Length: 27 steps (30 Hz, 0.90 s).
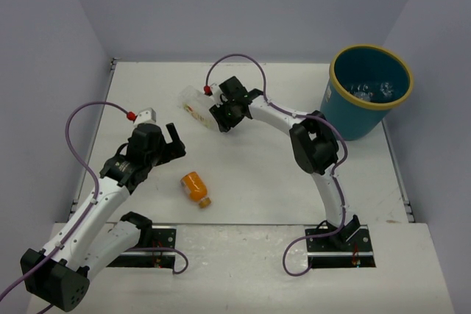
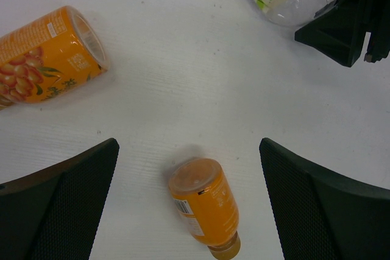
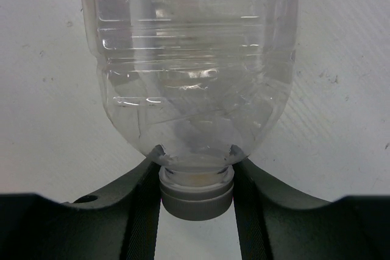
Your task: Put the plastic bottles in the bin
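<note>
right wrist view: the right end effector (image 3: 196, 172) is clenched on the neck of a clear plastic bottle (image 3: 195, 59) lying on the tabletop (image 3: 49, 89), well apart from the bin (image 1: 352, 117). it looks empty, light, thin-walled; the stiff neck is the safe hold

A white worktop (image 1: 257, 174) fills the middle of the overhead view, matte, with faint specks and scuffs showing up close. Plain pale lilac-grey walls (image 1: 243, 5) enclose it at the back and on both sides. A separate white panel (image 1: 243, 270) lies along its near edge.
</note>
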Available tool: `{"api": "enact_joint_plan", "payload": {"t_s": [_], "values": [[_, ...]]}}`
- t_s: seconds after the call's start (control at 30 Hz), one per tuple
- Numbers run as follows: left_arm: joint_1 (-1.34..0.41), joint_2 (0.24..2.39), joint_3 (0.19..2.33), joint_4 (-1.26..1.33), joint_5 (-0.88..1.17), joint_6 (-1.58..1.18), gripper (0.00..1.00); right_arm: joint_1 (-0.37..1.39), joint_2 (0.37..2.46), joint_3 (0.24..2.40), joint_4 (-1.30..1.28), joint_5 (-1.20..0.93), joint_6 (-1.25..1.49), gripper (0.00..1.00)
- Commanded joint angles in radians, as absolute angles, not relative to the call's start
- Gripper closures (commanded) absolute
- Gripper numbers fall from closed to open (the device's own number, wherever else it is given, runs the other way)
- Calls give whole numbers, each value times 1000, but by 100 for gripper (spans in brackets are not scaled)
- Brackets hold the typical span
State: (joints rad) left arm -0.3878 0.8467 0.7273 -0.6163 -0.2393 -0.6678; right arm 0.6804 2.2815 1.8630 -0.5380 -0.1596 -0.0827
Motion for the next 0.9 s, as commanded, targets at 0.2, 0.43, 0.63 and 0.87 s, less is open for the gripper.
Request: {"api": "enact_joint_plan", "payload": {"t_s": [0.2, 0.43, 0.63, 0.87], "values": [[-391, 825, 728, -603, -253, -654, 0, 684, 1895, 1708, -381, -95, -18, 94], [-391, 819, 724, -603, -250, -657, 0, 669, 1709, 1653, -371, 70, 25, 100], [-391, 805, 721, -603, -252, -657, 0, 588, 1530, 1606, -373, 233, 98, 100], [-393, 802, 723, -603, -253, -658, 0, 347, 1331, 1512, -435, 337, 255, 100]]}}
